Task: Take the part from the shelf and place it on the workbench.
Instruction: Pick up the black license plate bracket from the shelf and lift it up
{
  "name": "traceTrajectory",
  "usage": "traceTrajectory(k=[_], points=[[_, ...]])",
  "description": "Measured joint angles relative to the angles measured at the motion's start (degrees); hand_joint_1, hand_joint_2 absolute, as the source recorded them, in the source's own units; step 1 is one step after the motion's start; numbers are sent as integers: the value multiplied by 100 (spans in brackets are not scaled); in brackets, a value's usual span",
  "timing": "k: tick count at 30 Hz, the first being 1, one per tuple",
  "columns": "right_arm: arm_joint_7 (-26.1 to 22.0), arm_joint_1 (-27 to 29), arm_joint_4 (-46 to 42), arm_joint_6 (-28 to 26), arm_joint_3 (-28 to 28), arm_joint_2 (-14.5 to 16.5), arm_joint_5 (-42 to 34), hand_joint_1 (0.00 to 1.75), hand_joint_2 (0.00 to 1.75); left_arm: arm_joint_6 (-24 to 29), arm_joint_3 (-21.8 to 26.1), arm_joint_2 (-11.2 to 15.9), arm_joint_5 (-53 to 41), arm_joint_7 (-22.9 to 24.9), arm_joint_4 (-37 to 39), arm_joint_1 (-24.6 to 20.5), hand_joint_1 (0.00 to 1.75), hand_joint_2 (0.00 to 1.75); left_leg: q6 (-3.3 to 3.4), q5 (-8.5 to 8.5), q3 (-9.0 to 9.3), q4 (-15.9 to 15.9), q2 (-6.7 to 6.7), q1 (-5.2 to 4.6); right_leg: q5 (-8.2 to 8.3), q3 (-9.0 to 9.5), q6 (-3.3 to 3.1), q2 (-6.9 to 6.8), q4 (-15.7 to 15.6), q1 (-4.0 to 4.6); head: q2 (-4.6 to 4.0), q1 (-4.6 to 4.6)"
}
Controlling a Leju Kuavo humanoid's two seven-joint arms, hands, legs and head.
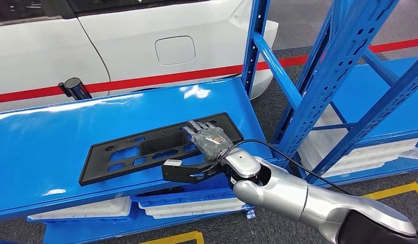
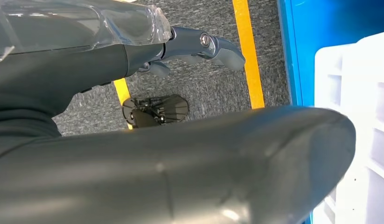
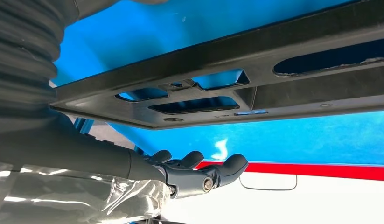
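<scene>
Part point(image 1: 156, 149) not yet lifted from blue shelf point(image 1: 39, 152): right robot hand point(image 1: 209, 140) hovers over its right end, fingers spread, nothing gripped; pick and table placement remain.

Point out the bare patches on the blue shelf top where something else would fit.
The blue shelf top is bare left of the black part, and in the strip behind it toward the white car. The right end is crowded: the right hand hovers over the part beside the blue upright.
</scene>
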Motion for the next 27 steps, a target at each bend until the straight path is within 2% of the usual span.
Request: traceTrajectory(k=[11,27], points=[[-96,147,112,-133,-89,19,44,0,175,15,-37,0,-32,15,0,-9,0,0,0,0,0,0,0,0,0,0,0,0,0,0,1,0],[-580,573,451,-1181,-461,188,692,0,175,49,-209,0,-34,76,0,-73,0,0,0,0,0,0,0,0,0,0,0,0,0,0,1,0]])
